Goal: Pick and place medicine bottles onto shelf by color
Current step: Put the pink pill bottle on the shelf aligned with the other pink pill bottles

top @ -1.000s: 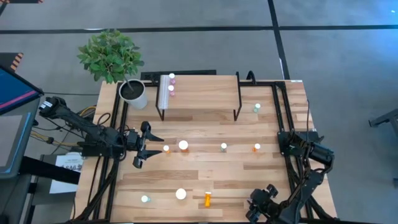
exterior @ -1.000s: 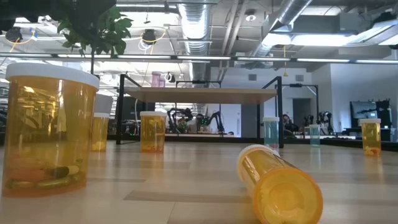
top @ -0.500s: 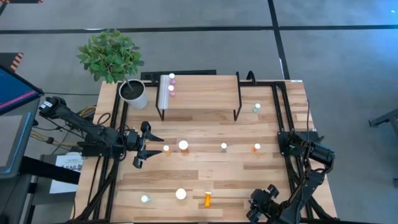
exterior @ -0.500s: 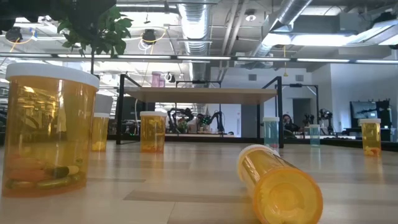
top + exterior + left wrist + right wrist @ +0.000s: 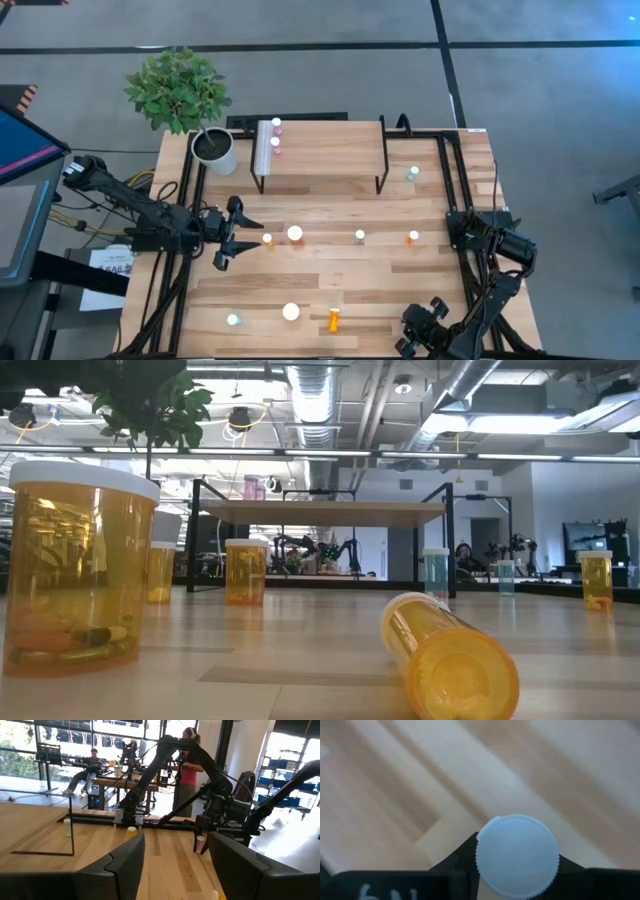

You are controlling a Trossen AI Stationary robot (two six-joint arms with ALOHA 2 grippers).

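One pale-capped bottle [image 5: 516, 855] seemingly between right pincer [image 5: 512, 870] fingers.

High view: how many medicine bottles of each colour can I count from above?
Pink bottles, on the shelf: 2
Teal bottles: 3
Small orange bottles: 3
Large orange bottles: 2
Total: 10

- Wooden table [image 5: 330, 285]: shelf [image 5: 322, 146], white plant pot [image 5: 216, 152], scattered medicine bottles [image 5: 360, 237]
- Shelf top: pink bottles [image 5: 277, 137] at its left end
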